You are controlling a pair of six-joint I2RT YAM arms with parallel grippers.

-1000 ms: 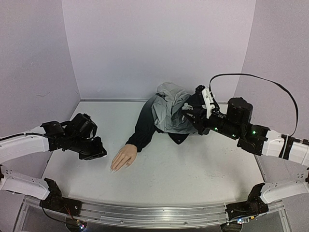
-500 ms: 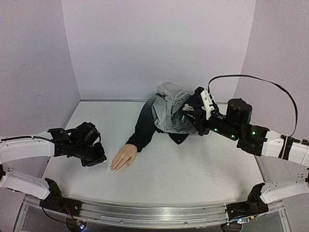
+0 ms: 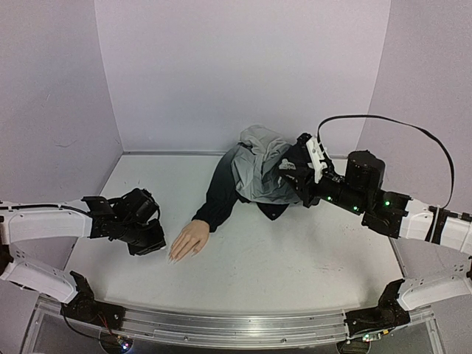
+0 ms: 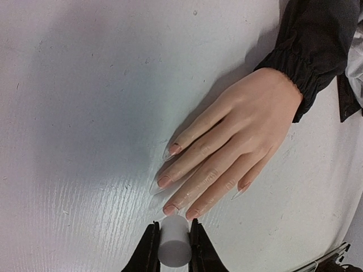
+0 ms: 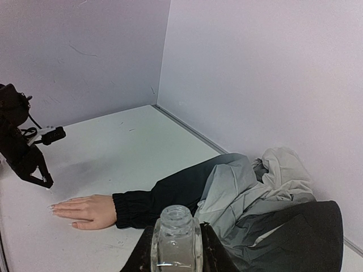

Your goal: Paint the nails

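A flesh-coloured mannequin hand [image 3: 189,240] in a dark sleeve [image 3: 217,195] lies palm down on the white table. Its nails [image 4: 165,181] are long, pale and glossy, seen in the left wrist view. My left gripper [image 3: 156,245] is just left of the fingertips, shut on a small white cylindrical cap [image 4: 174,246]. The cap's end sits right at the two nearest fingertips [image 4: 193,214]; a brush tip is not visible. My right gripper [image 3: 293,177] hovers over the jacket, shut on an open clear glass bottle [image 5: 177,235]. The hand also shows in the right wrist view [image 5: 85,209].
The sleeve runs back to a crumpled grey and black jacket [image 3: 258,166] near the back wall. Lilac walls enclose the table on three sides. A metal rail [image 3: 236,324] runs along the near edge. The left arm [image 5: 22,153] shows in the right wrist view.
My left gripper has moved right and toward the near edge, closing on the mannequin's fingertips with the cap held. The right arm has barely moved.
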